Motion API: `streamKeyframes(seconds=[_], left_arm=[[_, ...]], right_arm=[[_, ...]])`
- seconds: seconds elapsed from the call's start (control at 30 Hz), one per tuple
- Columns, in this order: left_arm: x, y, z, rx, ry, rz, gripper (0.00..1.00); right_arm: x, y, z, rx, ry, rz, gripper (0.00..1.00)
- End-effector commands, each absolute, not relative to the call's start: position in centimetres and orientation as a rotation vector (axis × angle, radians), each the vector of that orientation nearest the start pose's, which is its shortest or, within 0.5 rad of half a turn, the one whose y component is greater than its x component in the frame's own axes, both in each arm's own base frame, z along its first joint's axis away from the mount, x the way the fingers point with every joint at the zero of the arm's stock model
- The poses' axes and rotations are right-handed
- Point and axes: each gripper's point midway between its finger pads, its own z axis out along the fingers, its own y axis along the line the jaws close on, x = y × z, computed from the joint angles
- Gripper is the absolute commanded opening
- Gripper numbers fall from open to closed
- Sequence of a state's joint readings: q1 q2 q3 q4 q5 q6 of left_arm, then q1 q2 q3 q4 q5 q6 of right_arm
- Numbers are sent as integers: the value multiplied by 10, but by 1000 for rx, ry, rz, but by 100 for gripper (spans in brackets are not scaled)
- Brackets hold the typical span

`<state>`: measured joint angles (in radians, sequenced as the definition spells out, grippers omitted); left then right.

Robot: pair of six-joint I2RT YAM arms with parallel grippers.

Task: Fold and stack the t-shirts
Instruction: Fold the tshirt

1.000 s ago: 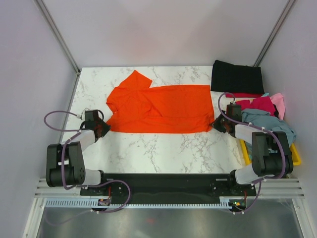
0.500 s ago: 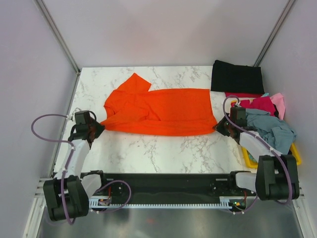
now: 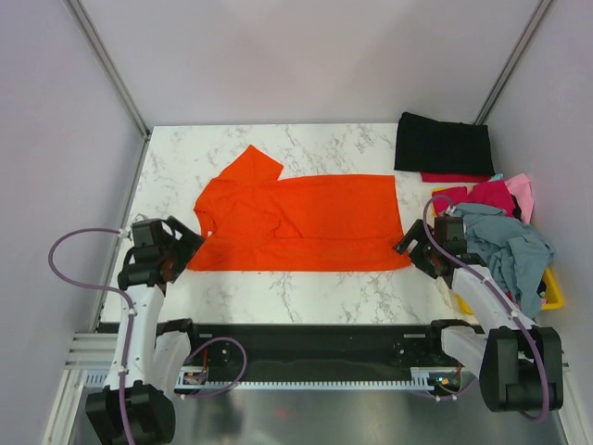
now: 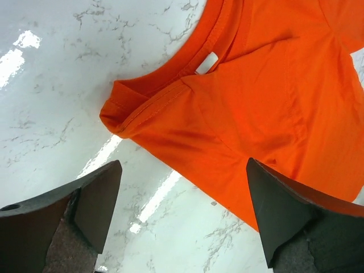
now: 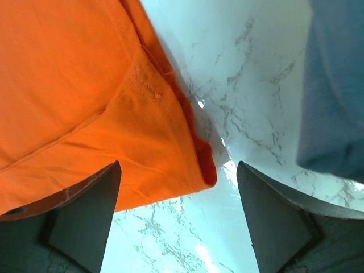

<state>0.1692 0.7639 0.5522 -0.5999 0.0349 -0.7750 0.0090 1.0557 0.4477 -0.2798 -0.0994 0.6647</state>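
The bright orange t-shirt (image 3: 296, 222) lies spread flat across the middle of the marble table, one sleeve pointing toward the back left. My left gripper (image 3: 182, 247) stands open just off its near left corner; in the left wrist view the shoulder and collar (image 4: 256, 114) lie beyond the wide-apart fingers (image 4: 94, 199), nothing between them. My right gripper (image 3: 413, 248) is open at the near right corner; the hem corner (image 5: 114, 114) lies flat ahead of its fingers (image 5: 273, 210), not gripped. A folded black t-shirt (image 3: 443, 144) rests at the back right.
A heap of pink, red and grey-blue shirts (image 3: 500, 232) fills the yellow bin (image 3: 553, 295) at the right edge, close behind my right arm. Grey-blue cloth (image 5: 335, 85) hangs at the right of the right wrist view. Walls enclose the table.
Both grippers dragged the orange shirt toward the near edge, then opened and let go of its corners. The shirt now lies flatter and closer to the arms.
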Motion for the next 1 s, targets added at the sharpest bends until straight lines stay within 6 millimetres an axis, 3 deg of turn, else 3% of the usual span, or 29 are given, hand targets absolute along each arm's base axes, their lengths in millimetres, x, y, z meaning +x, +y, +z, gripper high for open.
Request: streamKeyframes(seconds=[0.0,0.07,0.13,0.2,0.23,0.27,0.33,0.37,0.4,0.43,0.47,0.53,0.57,0.6,0.63,0.67,0.7,0.73,0.77,0.8,0.83,0.87,0.9,0.93,0.97], left_arm=[[243,15,155,-1008,2072,-289,99],[255,23,183,-932,2021,-251,98],[272,25,194,-877,2013,-252,97],[302,23,225,-770,1942,-298,97],[318,22,221,-735,1963,-317,97],[343,18,246,-667,1891,-371,97],[373,15,259,-611,1865,-416,96],[397,15,236,-619,1924,-436,96],[421,13,259,-563,1864,-470,95],[439,12,253,-553,1877,-493,95],[470,13,243,-542,1900,-518,94],[506,0,235,-455,1913,-617,91],[537,-8,222,-407,1941,-677,90],[551,-14,218,-364,1952,-700,90],[563,-19,212,-305,1969,-699,90],[584,-29,227,-245,1941,-697,90],[599,-33,192,-244,1999,-701,90],[607,-43,181,-204,2019,-708,90],[620,-48,195,-163,1980,-722,90],[631,-51,162,-176,2027,-731,90],[636,-57,155,-170,2040,-741,90],[647,-58,168,-157,2005,-741,89],[654,-61,161,-168,2014,-743,89],[660,-65,139,-189,2049,-751,88],[668,-67,147,-189,2030,-743,88]], right_arm=[[266,34,65,773,2308,358,91],[274,32,86,749,2266,356,91],[284,36,105,687,2230,389,91],[293,44,122,607,2192,432,91],[298,46,134,577,2163,434,91],[301,50,141,551,2150,432,91],[310,65,154,463,2109,438,91],[312,74,157,428,2093,457,92],[320,90,168,362,2037,511,92],[318,102,156,333,2057,556,92],[318,113,153,304,2052,603,92],[321,137,141,252,2024,695,92],[319,146,136,250,2029,751,92],[321,156,136,227,2011,784,92],[320,159,121,228,2048,782,91],[320,162,117,215,2052,785,92],[321,167,118,194,2043,793,92],[322,166,111,190,2057,783,92],[322,168,110,174,2058,783,92],[323,170,111,162,2051,793,92],[324,172,111,153,2054,800,92],[323,174,112,145,2054,806,92],[322,174,111,140,2064,806,92],[323,175,113,137,2061,807,92],[322,175,113,133,2066,805,92]])
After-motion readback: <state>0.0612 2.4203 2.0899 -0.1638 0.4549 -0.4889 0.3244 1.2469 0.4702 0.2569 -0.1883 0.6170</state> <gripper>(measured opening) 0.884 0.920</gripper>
